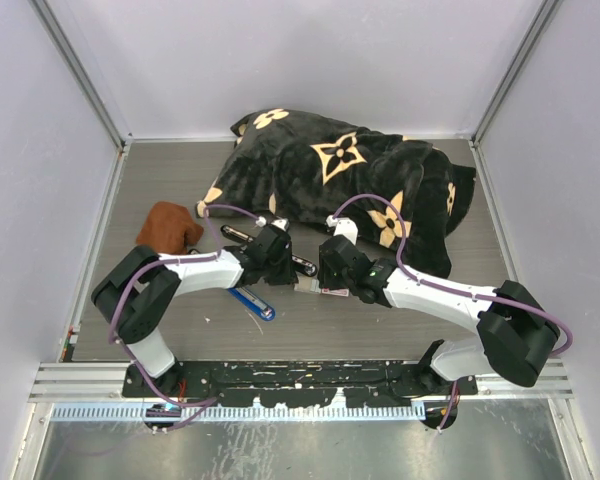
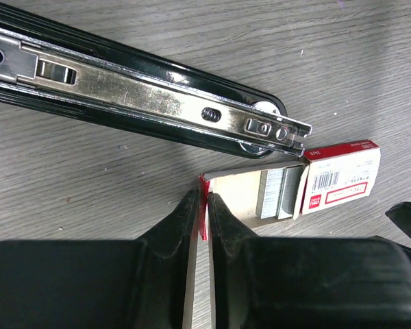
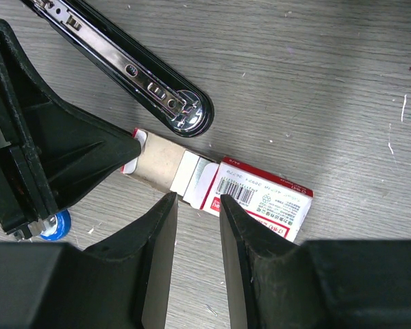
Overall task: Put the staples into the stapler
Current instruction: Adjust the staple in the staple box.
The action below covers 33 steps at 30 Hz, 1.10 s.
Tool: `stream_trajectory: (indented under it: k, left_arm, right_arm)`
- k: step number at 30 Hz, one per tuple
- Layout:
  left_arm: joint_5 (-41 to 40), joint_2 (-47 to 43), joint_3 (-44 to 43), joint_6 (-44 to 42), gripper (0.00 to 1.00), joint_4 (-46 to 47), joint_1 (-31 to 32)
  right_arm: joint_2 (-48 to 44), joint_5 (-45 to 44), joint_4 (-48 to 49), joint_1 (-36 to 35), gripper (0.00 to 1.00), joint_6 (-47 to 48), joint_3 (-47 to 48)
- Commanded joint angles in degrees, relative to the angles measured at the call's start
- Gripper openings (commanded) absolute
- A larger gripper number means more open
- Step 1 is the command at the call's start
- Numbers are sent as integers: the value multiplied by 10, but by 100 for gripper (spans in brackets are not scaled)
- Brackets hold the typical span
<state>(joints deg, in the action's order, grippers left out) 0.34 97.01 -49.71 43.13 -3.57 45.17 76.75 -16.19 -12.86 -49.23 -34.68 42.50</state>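
The black stapler (image 2: pixel 157 103) lies opened flat, its chrome magazine channel facing up. Just beside its rounded end lie the staples: a white sleeve with a red label (image 2: pixel 342 175) and an inner tray (image 2: pixel 240 195) slid partly out, with grey staple strips (image 2: pixel 279 192) showing. My left gripper (image 2: pixel 205 205) is shut on the red end flap of that tray. My right gripper (image 3: pixel 195 202) stands open at the near long side of the sleeve (image 3: pixel 264 199). Bare table shows between its fingers, and its right fingertip (image 3: pixel 233 209) lies at the sleeve's edge.
A black blanket with tan flower patterns (image 1: pixel 350 180) fills the back of the table. A brown cloth (image 1: pixel 168 225) lies at the left. A blue object (image 1: pixel 252 303) sits near the front, below my left arm. Grey walls close in both sides.
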Motion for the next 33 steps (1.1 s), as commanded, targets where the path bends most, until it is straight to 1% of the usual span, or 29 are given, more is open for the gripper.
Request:
stream_trajectory:
  k: [1,4,5,12,17,21,25,29,31,33]
  left_arm:
    - [12,16,-4,23,10,4,4]
    - [26,20,8,46,1,20,4]
    - [31,19,15,56,0,32,4]
    - [42,-43,74,128,0,108,1]
    - [70,-90,122,177,0,191,-13]
    - [91,-117,145,188,0,240,-24]
    - [100,-139,173,200,0,288,-33]
    - [105,-143,196,209,0,327,-39]
    - [108,-140,200,210,0,338,-39]
    - [102,-141,194,196,0,321,-39]
  right_arm:
    - [-19,-8,24,2,37,-12,-2]
    - [-25,-9,24,2,37,-14,-2]
    - [-28,-11,24,2,37,-14,-3]
    - [-72,-5,24,3,38,-30,-1]
    - [-119,-13,24,3,40,-43,2]
    - [-140,-23,28,3,43,-43,0]
    - [-134,-13,28,3,43,-50,-1]
    - [-127,5,36,3,45,-57,-3]
    - [-128,9,42,3,46,-58,-5]
    - [-126,16,47,3,46,-52,-5]
